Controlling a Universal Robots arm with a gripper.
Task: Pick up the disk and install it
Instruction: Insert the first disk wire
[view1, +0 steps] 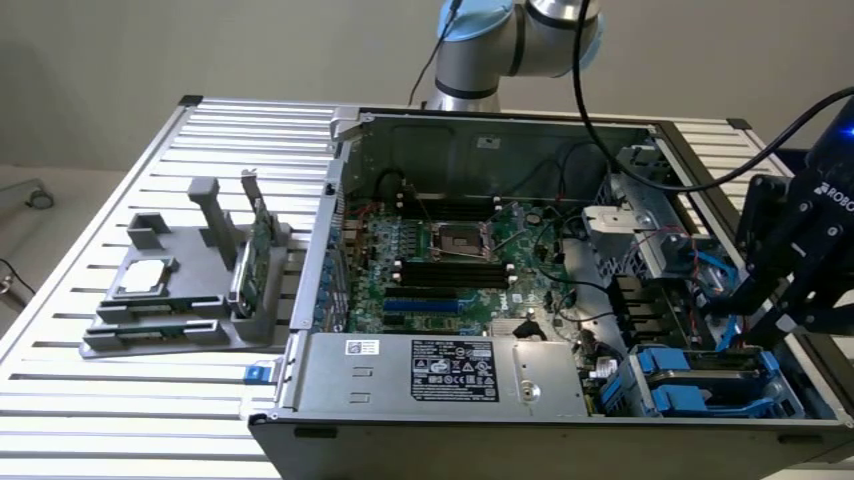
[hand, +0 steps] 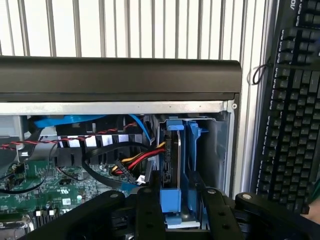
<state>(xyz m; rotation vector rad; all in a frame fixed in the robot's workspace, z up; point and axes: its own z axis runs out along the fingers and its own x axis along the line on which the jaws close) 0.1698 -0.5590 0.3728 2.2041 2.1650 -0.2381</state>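
Item: disk (hand: 174, 165) in blue frame, stood edgewise in the computer case's (view1: 400, 400) near-right drive bay; claw (hand: 179, 197) part open and empty, above and behind the bay.

Robotics laboratory or test bench for computer assembly. An opened desktop computer case (view1: 561, 300), its motherboard (view1: 454, 260) and power supply (view1: 441, 370) exposed, lies on a slatted aluminium-profile table (view1: 134, 190) before a plain wall. The base of a Universal Robots arm (view1: 514, 45) is mounted at the table's far edge. A grey fixture (view1: 187, 290) holding loose components stands beside the case, and a black keyboard (hand: 292, 105) lies beside it.
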